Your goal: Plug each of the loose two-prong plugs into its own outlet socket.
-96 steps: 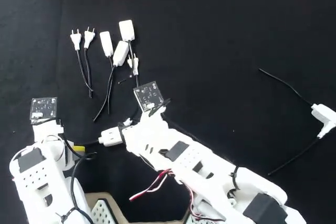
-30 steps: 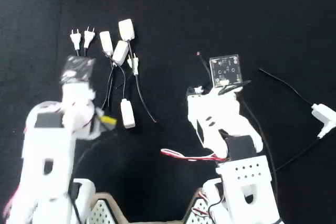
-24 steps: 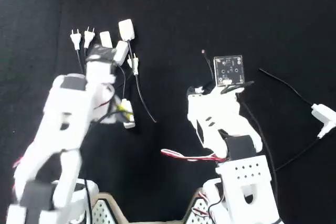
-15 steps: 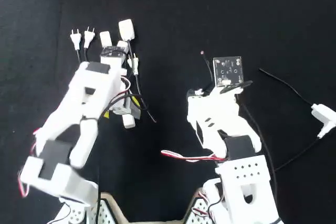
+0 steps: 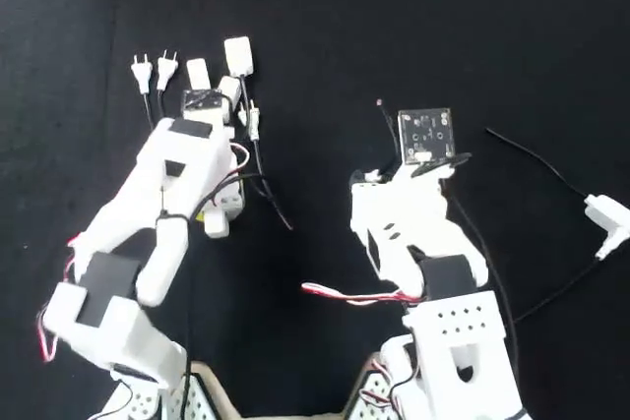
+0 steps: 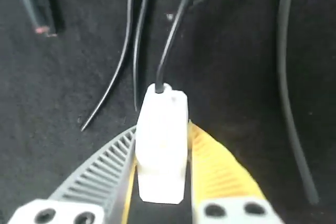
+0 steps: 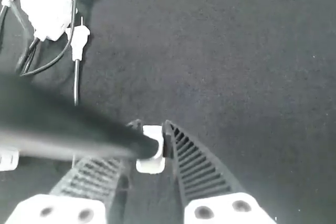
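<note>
The matte black cloth table (image 5: 512,36) carried everything. The white plastic left arm (image 5: 167,194) stretched toward the far left and the white plastic right arm (image 5: 413,223) stood near the middle, the two well apart.

The left gripper (image 6: 160,129), with one ribbed grey finger and one ribbed yellow finger, was clamped on the long sides of a white rectangular plastic socket block (image 6: 161,150). That hold left the block's thin black cord (image 6: 173,40) free to trail off its far end, and probably steadied the block to receive a plug. In the high view the block sat just on the near side of the far-left cluster.

The right gripper (image 7: 151,127), with two dark ribbed fingers, was closed around a small white plastic plug (image 7: 151,161). This was likely the piece meant for that block, though its prongs could not be made out. A thick black cable (image 7: 63,135) crossed in front of it.

Loose at the far left lay smooth white socket blocks (image 5: 237,54), a pair of white two-prong plugs (image 5: 143,71) side by side with prongs pointing away, and a smaller white plug (image 5: 253,123) just beside the left arm. Alone at the right edge lay another white socket (image 5: 605,211) on a long black cord (image 5: 532,159), with a plug already in it
</note>
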Robot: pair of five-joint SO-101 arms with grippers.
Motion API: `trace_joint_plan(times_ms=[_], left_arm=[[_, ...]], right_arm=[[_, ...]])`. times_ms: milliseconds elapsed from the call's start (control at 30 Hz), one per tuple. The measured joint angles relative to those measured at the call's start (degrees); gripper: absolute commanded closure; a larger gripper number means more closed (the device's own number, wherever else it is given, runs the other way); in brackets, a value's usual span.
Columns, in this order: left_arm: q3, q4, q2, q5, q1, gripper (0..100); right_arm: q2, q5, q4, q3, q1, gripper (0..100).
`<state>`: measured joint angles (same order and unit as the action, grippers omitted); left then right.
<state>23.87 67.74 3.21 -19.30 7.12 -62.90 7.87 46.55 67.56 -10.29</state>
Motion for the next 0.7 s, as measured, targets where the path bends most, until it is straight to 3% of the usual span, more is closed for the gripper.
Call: trace_joint_plan(times_ms=[200, 367, 700], left_arm=[[3.3, -1.6, -8.2, -4.1, 1.6, 97], [10.5, -7.2, -17.6, -13.9, -4.8, 97], [26.5, -9.8, -47.8, -14.6, -6.0, 94]], right_arm=[[0.0, 0.0, 0.0, 0.0, 0.0, 98.6], [0.0, 0.0, 0.0, 0.8, 0.0, 98.6], [0.0, 0.0, 0.0, 0.9, 0.0, 98.6]])
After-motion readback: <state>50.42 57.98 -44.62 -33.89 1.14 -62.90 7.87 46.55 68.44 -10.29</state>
